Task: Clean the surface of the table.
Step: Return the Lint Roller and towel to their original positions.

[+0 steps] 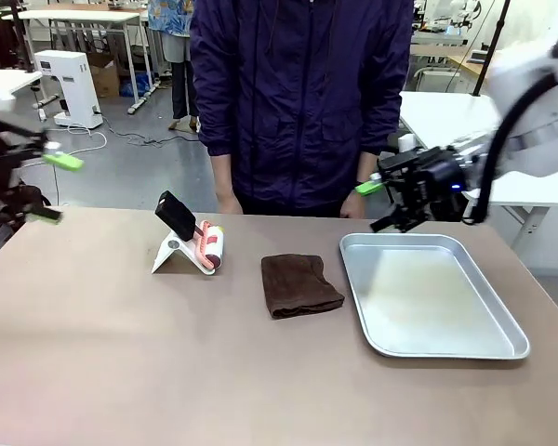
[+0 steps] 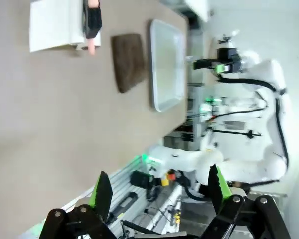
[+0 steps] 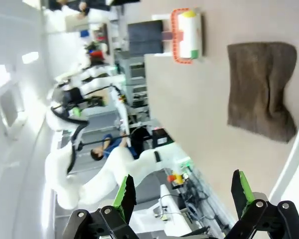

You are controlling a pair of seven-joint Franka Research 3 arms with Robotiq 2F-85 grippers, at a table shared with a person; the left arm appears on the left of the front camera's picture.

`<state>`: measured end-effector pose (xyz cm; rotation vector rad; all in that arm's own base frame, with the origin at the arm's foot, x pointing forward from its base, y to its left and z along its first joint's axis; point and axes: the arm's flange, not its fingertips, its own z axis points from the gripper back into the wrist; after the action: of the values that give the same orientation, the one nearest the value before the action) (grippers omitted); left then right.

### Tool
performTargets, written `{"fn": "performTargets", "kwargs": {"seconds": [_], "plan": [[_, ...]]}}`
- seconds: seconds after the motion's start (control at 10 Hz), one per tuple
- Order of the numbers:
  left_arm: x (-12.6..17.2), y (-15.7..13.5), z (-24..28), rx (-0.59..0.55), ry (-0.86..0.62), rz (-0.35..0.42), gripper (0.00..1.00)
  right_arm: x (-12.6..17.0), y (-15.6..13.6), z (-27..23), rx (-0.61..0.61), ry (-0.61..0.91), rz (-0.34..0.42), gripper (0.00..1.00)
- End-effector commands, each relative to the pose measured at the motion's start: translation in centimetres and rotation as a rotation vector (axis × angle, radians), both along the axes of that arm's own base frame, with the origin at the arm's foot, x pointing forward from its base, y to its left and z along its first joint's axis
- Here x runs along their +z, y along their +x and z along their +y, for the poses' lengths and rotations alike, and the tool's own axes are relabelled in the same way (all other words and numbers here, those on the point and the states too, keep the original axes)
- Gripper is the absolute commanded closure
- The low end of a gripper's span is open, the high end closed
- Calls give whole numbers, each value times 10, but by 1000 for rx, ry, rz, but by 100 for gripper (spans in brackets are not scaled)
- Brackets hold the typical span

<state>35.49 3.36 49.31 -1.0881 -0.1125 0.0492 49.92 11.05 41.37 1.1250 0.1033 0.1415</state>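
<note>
Front view showed the table (image 1: 121, 362) stretching across the foreground, clear, a folded brown cloth (image 1: 299, 284) lying beside the tray (image 1: 502, 346). Left gripper (image 1: 54, 186) and right gripper (image 1: 377, 206) hovered wide open, empty. Judged: wiping finished; next, withdraw both arms.
</note>
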Motion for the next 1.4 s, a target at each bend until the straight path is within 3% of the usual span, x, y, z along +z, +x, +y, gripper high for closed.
{"fn": "performTargets", "kwargs": {"seconds": [0.0, 0.3, 0.4, 0.8, 0.9, 1.0, 1.3], "plan": [[-32, -26, 50, -14, -203, -9, 0, 9, -44, -48, -73, 106, -36, 0], [-78, -38, 113, 105, -350, -60, 0, 5, -85, -121, -249, 229, -124, 0], [-91, -32, 126, 56, -405, -95, 0, -5, -92, -140, -317, 262, -138, 0], [-123, -3, 140, 85, -458, -77, 0, -37, -94, -175, -551, 297, -88, 0], [-120, 2, 137, 95, -438, -32, 0, -26, -100, -178, -430, 285, -63, 0], [-128, -9, 137, 87, -440, -67, 0, -26, -100, -178, -430, 285, -63, 0], [-128, -9, 137, 87, -440, -67, 0, -26, -100, -178, -430, 285, -63, 0]]}}
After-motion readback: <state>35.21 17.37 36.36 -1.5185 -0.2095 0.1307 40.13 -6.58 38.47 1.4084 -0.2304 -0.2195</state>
